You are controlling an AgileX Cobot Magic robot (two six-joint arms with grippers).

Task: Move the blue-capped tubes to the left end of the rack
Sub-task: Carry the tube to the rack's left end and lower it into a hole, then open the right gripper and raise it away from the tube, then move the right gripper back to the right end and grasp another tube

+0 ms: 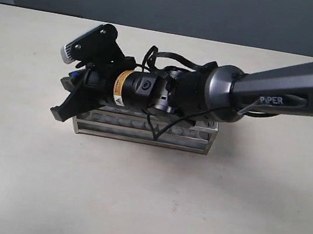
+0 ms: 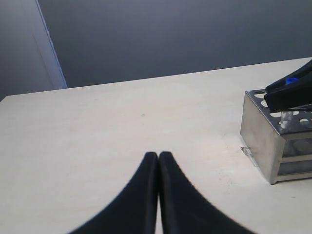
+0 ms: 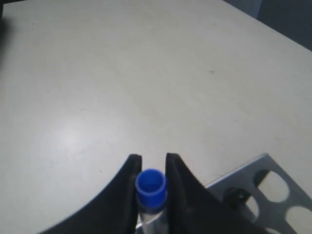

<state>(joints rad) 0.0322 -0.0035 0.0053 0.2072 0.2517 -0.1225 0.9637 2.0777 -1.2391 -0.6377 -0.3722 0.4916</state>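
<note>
Over the left end of the rack [image 1: 142,135], the right pincer [image 1: 71,95] hangs at the tip of the right arm [image 1: 278,91], which reaches across from the right side of the exterior view and covers most of the rack's top plate. That pincer [image 3: 152,161] is pinching a blue-capped tube [image 3: 150,186] just under its cap, one black finger on each side, with the tube upright. From the left wrist view the blue cap [image 2: 291,81] peeks out between the dark fingers, and the clear body runs down to the holes nearest the rack's [image 2: 258,129] end wall; whether it sits fully in a hole cannot be told. The rack's [image 3: 246,173] pierced plate shows open round holes beside the tube. Well apart from the rack, the left pincer [image 2: 158,161] is raised above the bare pale table [image 1: 132,201], its fingers pressed together with nothing between them.
</note>
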